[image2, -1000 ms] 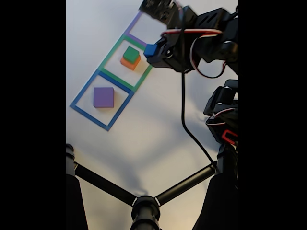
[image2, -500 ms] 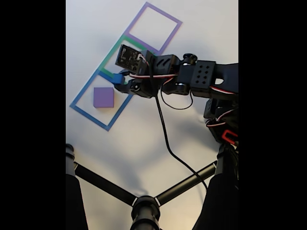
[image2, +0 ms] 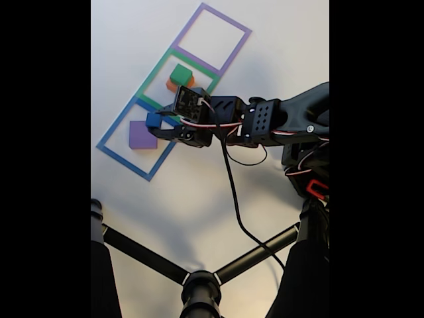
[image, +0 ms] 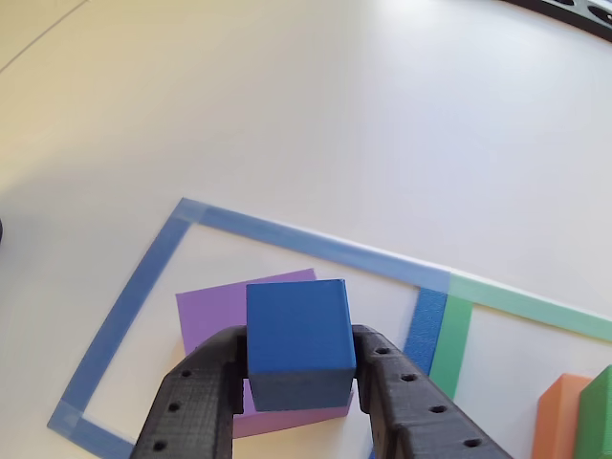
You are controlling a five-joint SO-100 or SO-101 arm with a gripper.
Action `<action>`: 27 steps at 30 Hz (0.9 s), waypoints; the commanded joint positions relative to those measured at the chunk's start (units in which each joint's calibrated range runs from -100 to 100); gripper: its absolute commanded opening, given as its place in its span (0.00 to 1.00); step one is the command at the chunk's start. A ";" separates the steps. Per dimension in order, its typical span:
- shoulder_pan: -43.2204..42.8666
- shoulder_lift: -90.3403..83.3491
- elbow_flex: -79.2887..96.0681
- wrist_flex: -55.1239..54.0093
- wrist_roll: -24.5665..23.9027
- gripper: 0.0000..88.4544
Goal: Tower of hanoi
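1. Gripper (image: 301, 387) is clamping the blue cube (image: 298, 330), hovering over the purple block (image: 206, 311) in the middle of the blue square.
2. Green cube (image2: 180, 73) is sitting stacked on the orange block (image2: 172, 85); placing is remaining.

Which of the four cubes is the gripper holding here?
The blue cube, clamped in the gripper above the purple cube; green sits on orange apart.
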 commanded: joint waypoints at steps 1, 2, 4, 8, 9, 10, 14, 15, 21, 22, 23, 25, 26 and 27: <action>-1.26 4.65 -1.43 -7.84 0.75 0.03; -1.26 6.17 -2.06 -8.81 0.75 0.03; -0.96 8.81 -3.88 -9.21 0.75 0.03; -0.88 14.02 -7.60 -11.24 0.75 0.03; -0.88 14.98 -8.33 -11.56 0.75 0.03; -0.96 16.03 -8.97 -11.97 0.75 0.03; -1.18 18.91 -9.51 -14.72 0.75 0.03; -1.26 19.39 -9.42 -15.37 0.75 0.03; -1.26 20.99 -9.06 -16.50 0.75 0.05; -1.26 21.07 -9.06 -16.50 0.75 0.06; -1.18 21.15 -9.06 -16.50 0.75 0.07; -1.18 21.31 -9.06 -16.50 0.75 0.14; -1.18 21.39 -9.06 -16.58 0.75 0.16; -1.11 21.47 -8.88 -16.74 0.75 0.18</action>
